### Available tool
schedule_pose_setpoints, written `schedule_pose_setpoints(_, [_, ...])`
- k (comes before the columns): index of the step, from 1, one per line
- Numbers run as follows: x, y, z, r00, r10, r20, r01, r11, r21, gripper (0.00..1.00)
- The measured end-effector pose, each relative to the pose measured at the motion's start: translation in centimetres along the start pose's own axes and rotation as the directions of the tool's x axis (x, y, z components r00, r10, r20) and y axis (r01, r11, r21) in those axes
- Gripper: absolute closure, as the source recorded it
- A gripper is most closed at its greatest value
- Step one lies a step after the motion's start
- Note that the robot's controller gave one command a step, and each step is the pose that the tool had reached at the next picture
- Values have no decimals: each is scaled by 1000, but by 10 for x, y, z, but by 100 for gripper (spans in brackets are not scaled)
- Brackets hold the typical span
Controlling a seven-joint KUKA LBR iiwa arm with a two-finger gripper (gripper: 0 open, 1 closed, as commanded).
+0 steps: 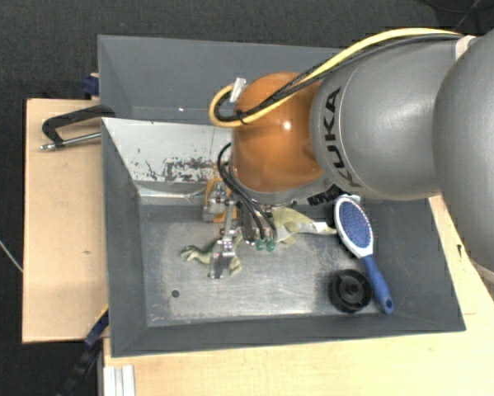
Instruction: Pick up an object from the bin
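Nearby, blue hairbrush (355,231) and black round cap (348,291) at view right of grey bin (131,254), pale scrap (293,220) beneath wrist, gripper (223,262) down over small pale-green toy figure (195,255) mid-floor, its spread impossible to tell.

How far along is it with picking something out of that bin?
Done: the arm reaches into the bin, its gripper low at a small pale green toy near the floor's middle. In hand: nothing looks lifted; the toy lies on the floor. Left: raising something out. The blue brush and black round piece lie apart, to the right.
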State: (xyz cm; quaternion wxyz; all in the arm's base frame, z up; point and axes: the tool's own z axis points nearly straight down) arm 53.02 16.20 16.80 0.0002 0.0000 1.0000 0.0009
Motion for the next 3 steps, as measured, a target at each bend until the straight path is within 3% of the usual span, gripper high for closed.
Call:
schedule_pose_setpoints(1, [-18, -25, 97, 1000, -1, 2, 1, 1000, 0, 0])
schedule_pose_setpoints(2, [-21, -23, 92, 1000, -2, 13, 2, 1000, -4, 100])
schedule_pose_setpoints(3, [-1, -12, -45, 1000, -16, 12, 16, 1000, -3, 100])
